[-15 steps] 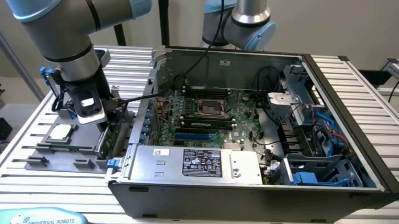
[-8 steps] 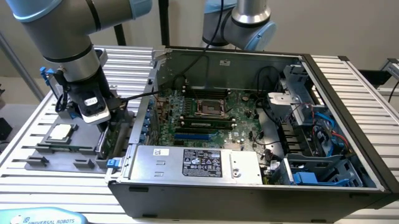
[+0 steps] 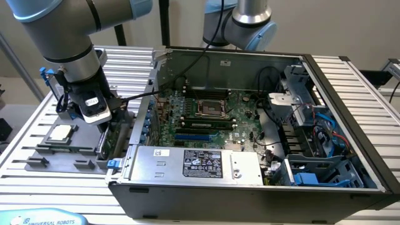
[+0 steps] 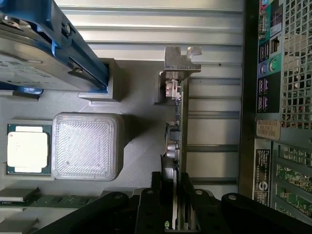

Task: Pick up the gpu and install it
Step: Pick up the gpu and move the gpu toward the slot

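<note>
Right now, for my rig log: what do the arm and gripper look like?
The arm is grey tubing with light-blue joint caps. A black cable leaves its wrist. The gripper is black, below a white wrist module.

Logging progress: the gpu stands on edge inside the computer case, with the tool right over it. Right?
Not inside the case: the gpu stands on edge in the grey tray beside it, with the tool right over it, as the wrist view shows.
</note>
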`<move>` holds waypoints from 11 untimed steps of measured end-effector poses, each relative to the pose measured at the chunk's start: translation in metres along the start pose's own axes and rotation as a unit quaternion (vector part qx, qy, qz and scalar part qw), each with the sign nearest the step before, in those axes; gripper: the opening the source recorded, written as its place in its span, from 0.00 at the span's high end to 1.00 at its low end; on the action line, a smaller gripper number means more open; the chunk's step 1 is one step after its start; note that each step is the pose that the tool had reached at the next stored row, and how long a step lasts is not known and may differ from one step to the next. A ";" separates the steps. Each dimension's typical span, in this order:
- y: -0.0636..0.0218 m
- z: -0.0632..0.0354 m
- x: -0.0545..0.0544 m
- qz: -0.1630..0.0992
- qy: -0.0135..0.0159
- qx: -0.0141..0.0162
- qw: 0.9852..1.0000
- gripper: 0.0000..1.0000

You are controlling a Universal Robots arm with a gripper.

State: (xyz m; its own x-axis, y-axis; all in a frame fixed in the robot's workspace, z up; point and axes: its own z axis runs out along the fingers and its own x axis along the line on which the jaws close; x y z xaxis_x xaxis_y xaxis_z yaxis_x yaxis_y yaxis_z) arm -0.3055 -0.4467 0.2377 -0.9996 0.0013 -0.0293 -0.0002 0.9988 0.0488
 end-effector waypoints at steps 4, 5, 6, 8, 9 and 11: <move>0.0000 0.0000 0.000 0.000 0.000 0.000 1.000 0.73; 0.0000 0.0000 0.000 0.000 0.000 0.000 1.000 0.73; 0.0000 0.0000 0.000 0.000 0.000 0.000 1.000 0.73; 0.0000 0.0000 0.000 0.000 0.000 0.000 1.000 0.73; 0.0000 0.0000 0.000 0.000 0.000 0.000 1.000 0.73; 0.0000 0.0000 0.000 0.000 0.000 0.000 1.000 0.73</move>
State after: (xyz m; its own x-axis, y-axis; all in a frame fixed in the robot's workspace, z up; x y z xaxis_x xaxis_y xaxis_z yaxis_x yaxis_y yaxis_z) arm -0.3055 -0.4467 0.2377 -0.9996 0.0017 -0.0295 0.0003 0.9988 0.0489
